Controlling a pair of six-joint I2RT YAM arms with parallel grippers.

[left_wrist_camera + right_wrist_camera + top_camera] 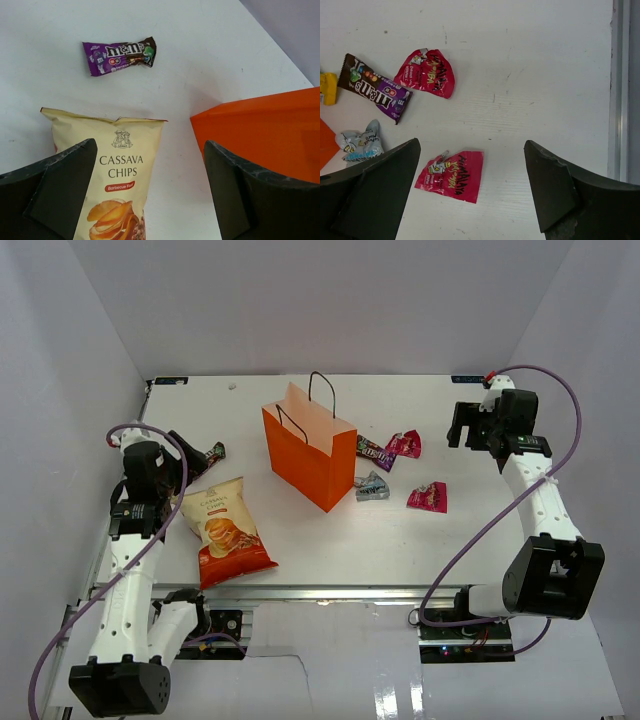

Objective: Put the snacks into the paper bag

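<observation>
The chip bag (pixel 117 180) lies flat on the tabletop (pixel 200 65) under the left arm's spread jaws (the right arm's, also spread, hang well apart over a pink packet (pixel 451 175)). Its long axis runs forward between them, top edge pointing away, the paper bag (pixel 265 130) just beside.

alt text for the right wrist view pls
With two open fingers in view, four candy packets lie apart on a white table: an upper pink-red packet, a lower pink-red packet, a brown-and-purple m&m's packet and a silver-blue packet. An orange bag corner and a yellow thing show at the left edge.
</observation>
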